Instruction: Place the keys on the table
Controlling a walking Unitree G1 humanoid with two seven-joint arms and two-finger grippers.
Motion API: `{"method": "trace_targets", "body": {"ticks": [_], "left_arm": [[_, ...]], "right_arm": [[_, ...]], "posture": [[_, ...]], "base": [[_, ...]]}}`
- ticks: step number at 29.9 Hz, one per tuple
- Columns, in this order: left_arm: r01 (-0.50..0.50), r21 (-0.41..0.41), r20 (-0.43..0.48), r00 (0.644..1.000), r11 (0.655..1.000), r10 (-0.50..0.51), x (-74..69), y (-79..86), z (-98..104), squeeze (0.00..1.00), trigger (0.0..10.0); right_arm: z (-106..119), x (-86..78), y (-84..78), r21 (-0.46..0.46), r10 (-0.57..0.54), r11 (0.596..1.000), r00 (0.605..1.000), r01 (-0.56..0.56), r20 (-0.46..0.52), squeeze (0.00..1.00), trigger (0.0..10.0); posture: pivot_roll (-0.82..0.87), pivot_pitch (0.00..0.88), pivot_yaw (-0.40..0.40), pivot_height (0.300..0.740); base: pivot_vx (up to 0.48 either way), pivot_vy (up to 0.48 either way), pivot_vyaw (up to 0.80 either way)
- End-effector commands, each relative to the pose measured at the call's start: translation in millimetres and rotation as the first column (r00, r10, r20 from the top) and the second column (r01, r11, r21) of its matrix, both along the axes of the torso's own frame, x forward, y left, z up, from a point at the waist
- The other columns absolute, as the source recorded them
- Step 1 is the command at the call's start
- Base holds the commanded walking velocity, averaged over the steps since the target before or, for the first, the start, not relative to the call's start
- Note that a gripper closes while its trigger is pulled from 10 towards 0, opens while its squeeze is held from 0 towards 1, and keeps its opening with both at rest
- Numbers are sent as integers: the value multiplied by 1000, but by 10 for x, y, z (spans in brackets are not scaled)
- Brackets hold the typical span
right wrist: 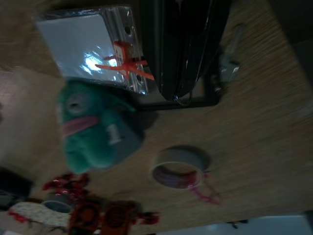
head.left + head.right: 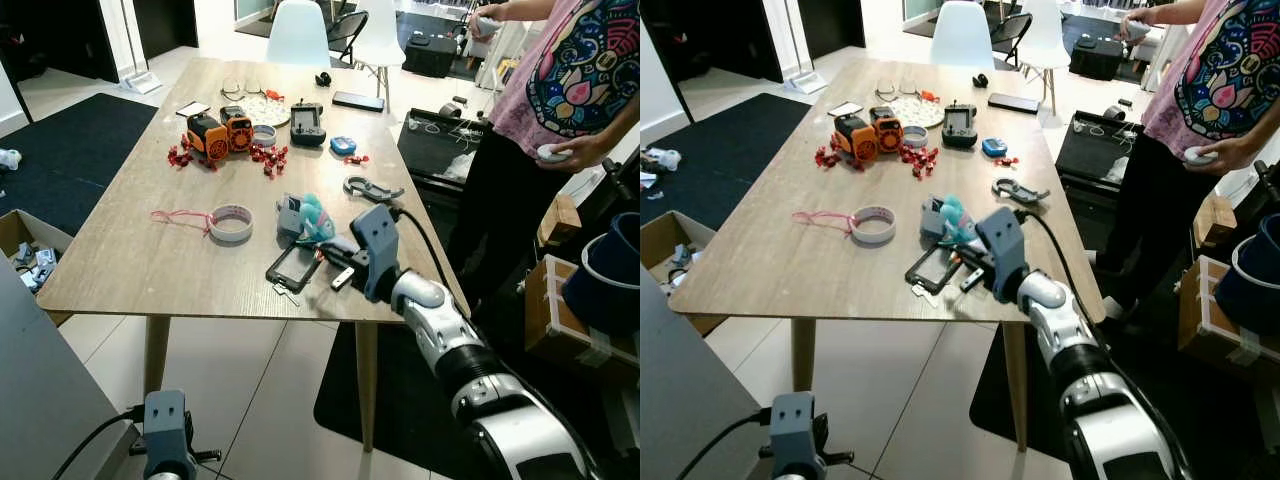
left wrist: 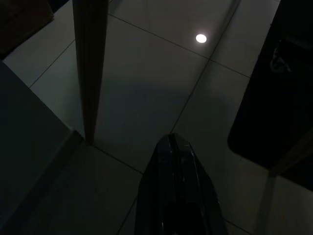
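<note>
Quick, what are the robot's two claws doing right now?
Left gripper: jaws shut, empty, hanging above the floor.
Right gripper: over the wooden table; open or shut cannot be told.

Both head views look forward and down across the light wooden table (image 2: 130,250), sharing nearly its whole top. The right wrist camera hovers close above it; the left faces dim floor tiles (image 3: 161,83).
</note>
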State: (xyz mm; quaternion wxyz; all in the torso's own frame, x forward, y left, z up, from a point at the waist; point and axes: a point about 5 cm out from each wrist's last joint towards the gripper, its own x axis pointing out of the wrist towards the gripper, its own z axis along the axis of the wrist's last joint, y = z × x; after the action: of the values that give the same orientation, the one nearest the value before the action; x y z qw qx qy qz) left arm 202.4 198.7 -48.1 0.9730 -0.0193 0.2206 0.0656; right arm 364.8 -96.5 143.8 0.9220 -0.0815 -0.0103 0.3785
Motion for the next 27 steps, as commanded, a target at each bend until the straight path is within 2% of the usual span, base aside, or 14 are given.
{"method": "trace_targets", "body": {"ticks": [1, 11, 13, 14, 15, 16, 19, 20, 21, 22, 25, 27], "left_arm": [[1, -9, -25, 1000, 1000, -2, -63, -10, -46, 0, 10000], [9, -16, -26, 1000, 1000, -9, -59, -19, -48, 0, 10000], [14, -17, -26, 1000, 1000, -14, -56, -24, -47, 0, 10000], [14, -17, -26, 1000, 1000, -14, -56, -24, -47, 0, 10000], [15, -17, -26, 1000, 1000, -15, -54, -25, -47, 0, 10000], [15, -17, -26, 1000, 1000, -16, -49, -26, -45, 0, 10000], [15, -17, -26, 1000, 1000, -15, -47, -27, -44, 0, 10000], [16, -18, -27, 1000, 1000, -16, -50, -29, -46, 0, 10000], [16, -18, -27, 1000, 1000, -16, -50, -29, -46, 0, 10000], [17, -18, -28, 999, 1000, -17, -53, -31, -49, 0, 10000], [20, -19, -30, 999, 1000, -20, -57, -31, -52, 0, 10000], [23, -18, -33, 999, 1000, -23, -58, -32, -54, 0, 10000]], "right_arm": [[-62, -38, 8, -19, 20, 1000, 1000, -20, -20, 0, 10000], [-139, -154, 92, -22, 85, 996, 995, -87, -56, 0, 10000], [-149, -169, 101, -16, 98, 995, 992, -100, -74, 145, 10000], [-149, -169, 101, -16, 98, 995, 992, -100, -74, 145, 10000], [-146, -167, 98, -9, 97, 995, 992, -98, -78, 663, 10000], [-136, -162, 94, -9, 96, 995, 992, -97, -79, 1000, 10000], [-125, -156, 86, -25, 87, 996, 994, -89, -67, 1000, 10000], [-103, -134, 55, -57, 46, 997, 998, -48, -35, 141, 10000], [-103, -134, 55, -57, 46, 997, 998, -48, -35, 141, 10000], [-73, -107, 16, -63, 6, 998, 1000, -7, -13, 0, 10000], [-15, -64, -65, -30, -54, 998, 999, 53, -9, 0, 10000], [-54, -57, -126, -74, -66, 995, 997, 63, -29, 0, 10000]], "posture": [[42, 60, -72, 740], [42, 59, -69, 740], [42, 59, -69, 740], [42, 59, -69, 740], [43, 59, -70, 740], [43, 60, -71, 740], [42, 60, -70, 740], [42, 59, -69, 740], [42, 59, -69, 740], [41, 59, -69, 740], [38, 56, -65, 740], [36, 53, -63, 740]], "base": [[0, 0, 0], [0, 0, 0], [0, 0, 0], [0, 0, 0], [0, 0, 0], [0, 0, 0], [0, 0, 0], [0, 0, 0], [0, 0, 0], [0, 0, 0], [0, 0, 0], [0, 0, 0]]}}
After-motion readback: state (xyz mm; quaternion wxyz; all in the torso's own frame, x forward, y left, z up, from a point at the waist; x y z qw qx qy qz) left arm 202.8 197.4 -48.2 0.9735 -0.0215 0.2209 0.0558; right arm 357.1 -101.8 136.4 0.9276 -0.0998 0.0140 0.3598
